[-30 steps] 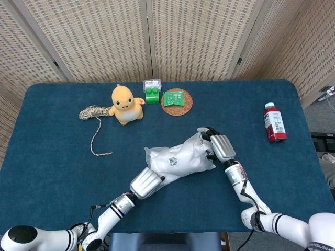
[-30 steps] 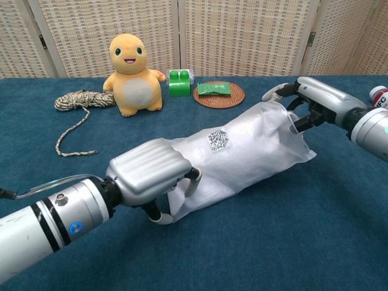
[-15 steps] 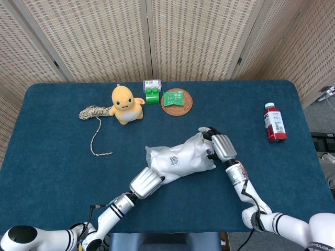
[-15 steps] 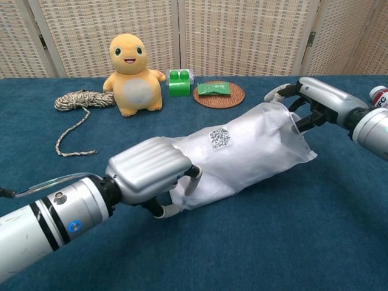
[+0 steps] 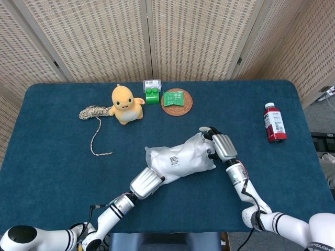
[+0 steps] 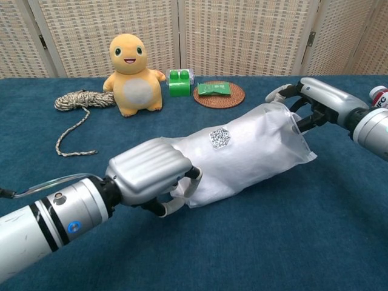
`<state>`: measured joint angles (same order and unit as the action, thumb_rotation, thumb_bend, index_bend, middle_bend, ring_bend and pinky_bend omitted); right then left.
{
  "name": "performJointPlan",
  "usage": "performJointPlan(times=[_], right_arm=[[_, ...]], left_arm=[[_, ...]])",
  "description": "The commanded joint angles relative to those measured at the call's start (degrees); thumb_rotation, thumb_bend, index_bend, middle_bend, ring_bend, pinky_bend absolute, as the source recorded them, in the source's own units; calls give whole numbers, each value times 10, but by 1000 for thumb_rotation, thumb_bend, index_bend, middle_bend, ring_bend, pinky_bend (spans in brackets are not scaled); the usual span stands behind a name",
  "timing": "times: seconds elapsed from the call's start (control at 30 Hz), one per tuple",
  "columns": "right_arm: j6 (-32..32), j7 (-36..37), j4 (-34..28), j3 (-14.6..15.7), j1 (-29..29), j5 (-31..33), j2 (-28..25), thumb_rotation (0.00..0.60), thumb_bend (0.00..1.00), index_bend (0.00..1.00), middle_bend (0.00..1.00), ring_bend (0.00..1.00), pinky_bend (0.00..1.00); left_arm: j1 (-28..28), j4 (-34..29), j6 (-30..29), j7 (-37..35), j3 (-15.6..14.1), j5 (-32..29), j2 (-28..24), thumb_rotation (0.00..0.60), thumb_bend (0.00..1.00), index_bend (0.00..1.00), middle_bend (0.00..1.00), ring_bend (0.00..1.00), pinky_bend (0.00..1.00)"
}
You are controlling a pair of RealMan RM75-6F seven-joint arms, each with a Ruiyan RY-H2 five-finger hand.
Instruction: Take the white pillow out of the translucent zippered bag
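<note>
Your left hand (image 6: 150,174) is gripping the translucent zippered bag (image 6: 242,151); your right hand (image 6: 315,103) is seemingly clutching its far end.

Blue-clothed table (image 5: 57,157) carries zippered bag (image 5: 180,159) between both hands' fingers; beyond them dinosaur toy (image 5: 125,104), rope (image 5: 93,115), coaster (image 5: 176,102), bottle (image 5: 274,123).

Silver ribbed robot hand (image 6: 148,171), black fingers, white forearm, black bands.
</note>
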<state>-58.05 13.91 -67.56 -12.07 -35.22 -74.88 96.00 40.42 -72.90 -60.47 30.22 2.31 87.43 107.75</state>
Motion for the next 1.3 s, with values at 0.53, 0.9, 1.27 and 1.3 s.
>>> performJointPlan(times=[0.53, 0.9, 1.27, 1.3], right_arm=[[-5, -2, -5, -12, 1, 6, -15, 600, 575, 662, 216, 123, 292], [-23, -19, -43, -39, -1, 16, -52, 600, 578, 662, 217, 123, 292], [-35, -36, -81, -57, -2, 28, -85, 600, 578, 662, 217, 123, 292], [-36, -36, -83, -58, -2, 29, -87, 600, 578, 662, 217, 123, 292]], left_arm=[[-11, -21, -27, -15, 9, 3, -23, 600, 424, 601, 1000, 888, 935], [-27, -49, -50, -10, 30, -21, -62, 600, 424, 608, 1000, 896, 934], [-51, -70, -78, -30, 48, -49, -110, 600, 427, 611, 1000, 894, 934], [-53, -71, -79, -31, 48, -50, -114, 600, 427, 611, 1000, 894, 934]])
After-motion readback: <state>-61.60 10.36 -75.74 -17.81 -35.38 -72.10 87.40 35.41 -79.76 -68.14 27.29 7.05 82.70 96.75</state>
